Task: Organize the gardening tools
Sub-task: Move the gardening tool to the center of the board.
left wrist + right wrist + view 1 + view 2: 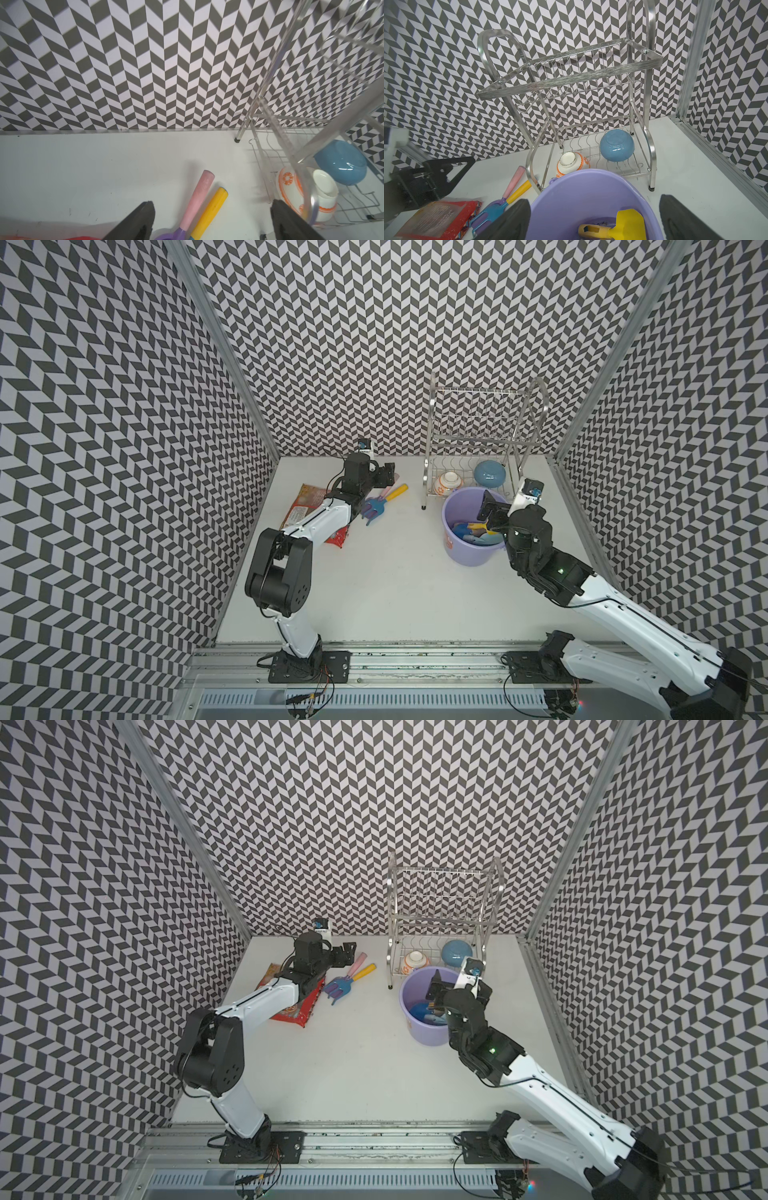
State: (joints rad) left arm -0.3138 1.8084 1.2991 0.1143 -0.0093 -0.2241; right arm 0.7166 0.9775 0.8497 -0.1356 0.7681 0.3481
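The rake [395,492] and fork [357,963] lie touching, side by side on the table [395,580], so the left gripper [212,204], spread and empty above their handles, could pinch both or nudge one askew. The red snack packet [300,509] lies just beside their heads. The right gripper [593,200], also spread and empty, hangs over the lavender bucket [465,556] holding the yellow spade [629,223], crowding any drop, with the dish rack [571,77] close behind.

Yellow spade [626,225] in lavender bucket [571,197], poss. blue tool [601,224] beneath; R gripper [593,205] wide
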